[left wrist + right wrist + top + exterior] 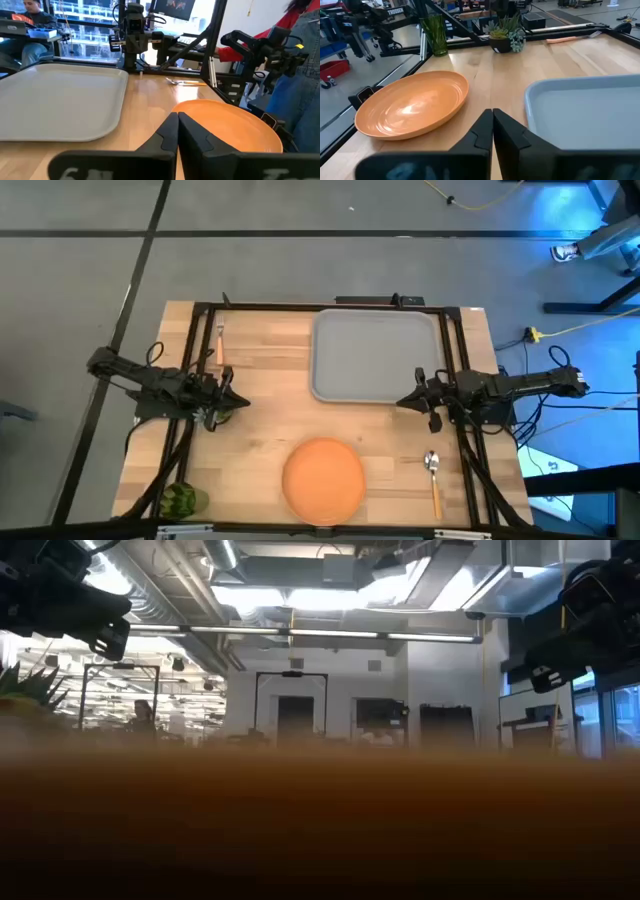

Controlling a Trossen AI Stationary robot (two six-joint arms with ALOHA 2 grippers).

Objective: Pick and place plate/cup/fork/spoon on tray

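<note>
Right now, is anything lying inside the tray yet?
No. The tray shows a bare grey floor in the high view and both wrist views. The plate, spoon, fork and cup all sit on the table outside it. Nothing covers its inside.

Bright ceiling lights; low view foreground blurred; plate point(412, 110) glossy.

The table point(270, 370) is pale matt wood, the tray point(375, 355) smooth matt grey plastic, the plate point(415, 107) glossy orange, the cup point(435, 34) translucent ribbed green, the spoon point(432, 463) bowl shiny metal.
</note>
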